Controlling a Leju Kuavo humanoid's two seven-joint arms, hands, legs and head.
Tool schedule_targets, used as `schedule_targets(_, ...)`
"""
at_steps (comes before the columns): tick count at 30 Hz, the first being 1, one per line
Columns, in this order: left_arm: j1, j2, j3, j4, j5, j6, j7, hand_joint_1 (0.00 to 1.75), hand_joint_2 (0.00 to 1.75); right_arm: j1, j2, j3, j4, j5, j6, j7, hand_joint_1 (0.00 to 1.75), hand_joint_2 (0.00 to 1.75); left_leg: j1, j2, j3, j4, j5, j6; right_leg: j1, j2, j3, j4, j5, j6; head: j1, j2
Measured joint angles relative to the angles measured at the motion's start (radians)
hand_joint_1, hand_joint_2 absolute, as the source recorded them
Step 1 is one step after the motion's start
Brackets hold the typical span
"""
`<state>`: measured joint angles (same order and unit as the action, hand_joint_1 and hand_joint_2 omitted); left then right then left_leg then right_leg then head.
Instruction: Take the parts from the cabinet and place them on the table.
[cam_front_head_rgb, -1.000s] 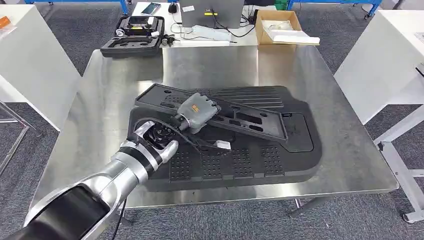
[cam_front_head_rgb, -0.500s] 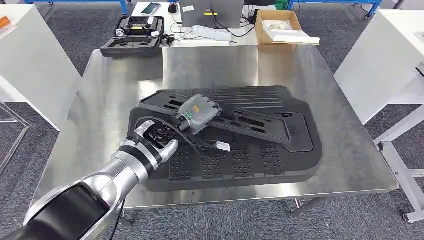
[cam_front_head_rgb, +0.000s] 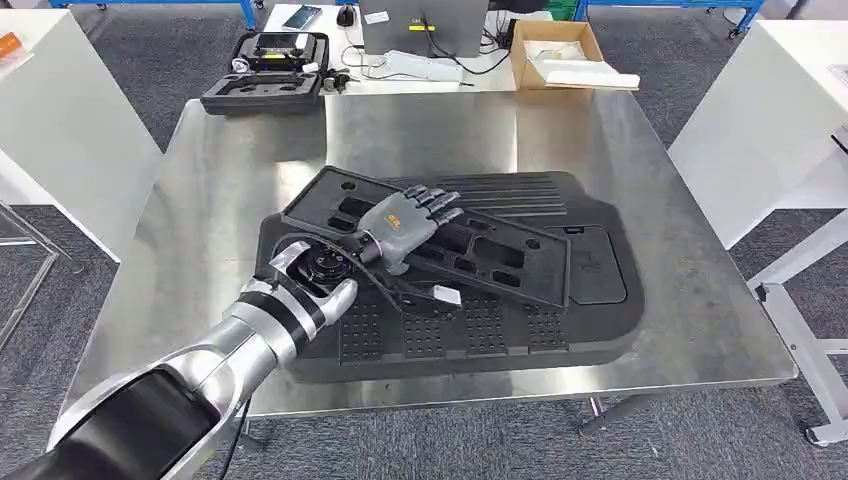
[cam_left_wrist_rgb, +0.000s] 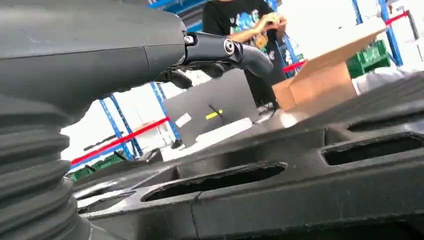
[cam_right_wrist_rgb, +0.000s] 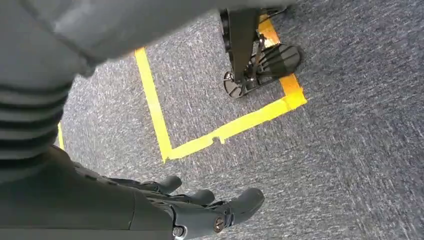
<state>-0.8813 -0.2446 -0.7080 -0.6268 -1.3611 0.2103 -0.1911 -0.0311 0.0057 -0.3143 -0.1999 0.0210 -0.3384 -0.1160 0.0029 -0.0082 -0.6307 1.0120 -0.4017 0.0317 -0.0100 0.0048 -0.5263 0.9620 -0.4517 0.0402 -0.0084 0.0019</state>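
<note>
A flat black slotted part (cam_front_head_rgb: 480, 250) lies on top of a larger black moulded panel (cam_front_head_rgb: 560, 320) on the steel table (cam_front_head_rgb: 430, 130). My left hand (cam_front_head_rgb: 402, 228) rests over the slotted part's left half with its fingers (cam_front_head_rgb: 440, 200) stretched out and spread, gripping nothing. The left wrist view has this hand (cam_left_wrist_rgb: 100, 60) just above the slotted part (cam_left_wrist_rgb: 300, 170), with the fingers (cam_left_wrist_rgb: 235, 50) lifted off its surface. My right hand (cam_right_wrist_rgb: 150, 205) hangs over the grey carpet with its fingers loosely extended and empty.
At the table's far edge sit an open black case (cam_front_head_rgb: 268, 70), a grey laptop (cam_front_head_rgb: 420, 25) and a cardboard box (cam_front_head_rgb: 560, 50). White tables stand at left (cam_front_head_rgb: 60, 110) and right (cam_front_head_rgb: 770, 110). A person (cam_left_wrist_rgb: 240, 20) stands beyond the table. Bare steel surrounds the panel.
My left hand has opened its fingers and let go of the slotted part. The part has turned a little and settled flatter on the big panel.
</note>
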Motion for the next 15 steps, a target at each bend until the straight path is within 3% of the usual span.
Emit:
schedule_targets(6, 0.000, 0.010, -0.005, 0.000, 0.035, -0.034, -0.040, 0.00, 1.75, 0.000, -0.002, -0.016, 0.000, 0.003, 0.002, -0.004, 0.00, 0.00, 0.000, 0.000, 0.000, 0.000, 0.000, 0.000, 0.000, 0.000, 0.000, 0.000, 0.000, 0.000, 0.000, 0.000)
schedule_targets(7, 0.000, 0.011, -0.005, 0.000, 0.035, -0.035, -0.041, 0.00, 0.00, 0.000, -0.002, -0.019, 0.000, 0.003, 0.002, -0.004, 0.00, 0.00, 0.000, 0.000, 0.000, 0.000, 0.000, 0.000, 0.000, 0.000, 0.000, 0.000, 0.000, 0.000, 0.000, 0.000)
schedule_targets(11, 0.002, 0.022, -0.006, -0.007, 0.080, -0.057, -0.066, 0.00, 0.00, 0.000, -0.003, -0.026, 0.000, 0.006, 0.002, -0.007, 0.00, 0.00, 0.000, 0.000, 0.000, 0.000, 0.000, 0.000, 0.000, 0.000, 0.000, 0.000, 0.000, 0.000, 0.000, 0.000)
schedule_targets(15, 0.017, 0.061, -0.006, -0.054, 0.158, -0.068, -0.109, 0.00, 0.00, 0.001, -0.003, -0.039, 0.000, 0.013, 0.001, -0.007, 0.00, 0.00, 0.000, 0.000, 0.000, 0.000, 0.000, 0.000, 0.000, 0.000, 0.000, 0.000, 0.000, 0.000, 0.000, 0.000)
